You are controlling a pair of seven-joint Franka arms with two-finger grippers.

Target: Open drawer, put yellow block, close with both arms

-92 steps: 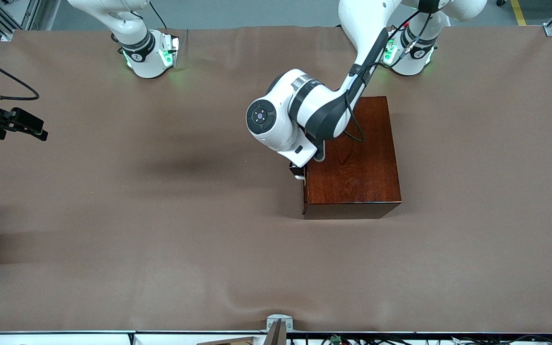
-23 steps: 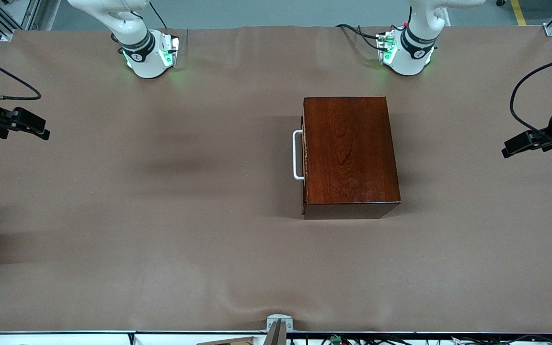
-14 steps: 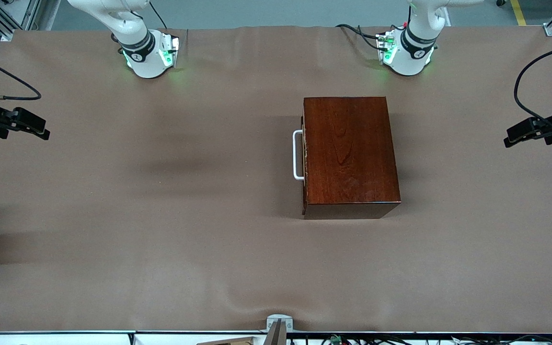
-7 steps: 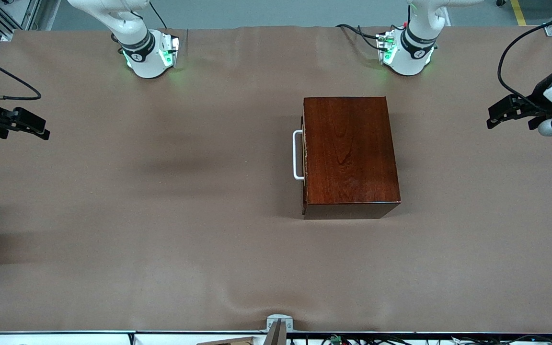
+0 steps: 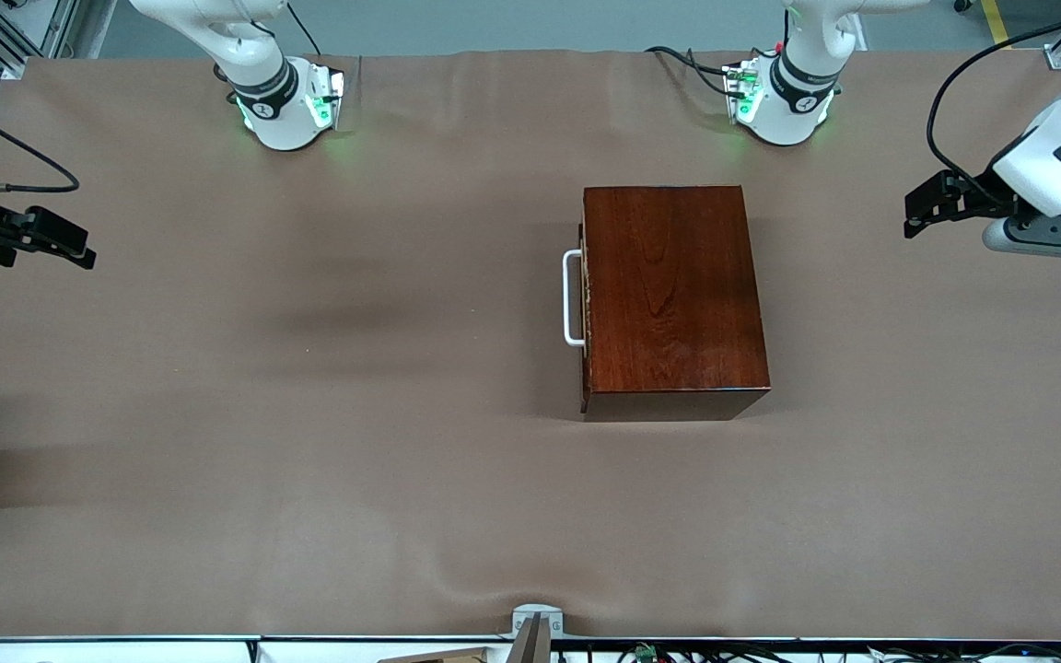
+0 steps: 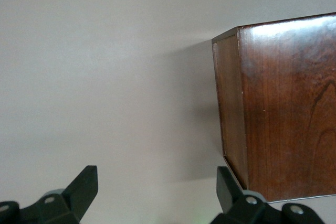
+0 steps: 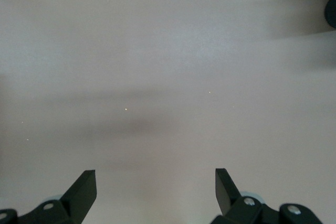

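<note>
Drawer shut, both arms drawn back.
Front view: the drawer (image 5: 586,299) sat closed in its box (image 5: 673,299); the yellow block was nowhere visible, likely inside.
Left wrist: left gripper (image 6: 157,195), jaws apart, over bare desk (image 6: 105,77) near the box.
Right wrist: right gripper (image 7: 156,192) waited, jaws apart.

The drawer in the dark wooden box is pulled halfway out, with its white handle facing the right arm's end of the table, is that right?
Not quite. The front view shows the drawer pushed fully shut, flush with the wooden box. The rest holds: its white handle does face the right arm's end of the table.
</note>
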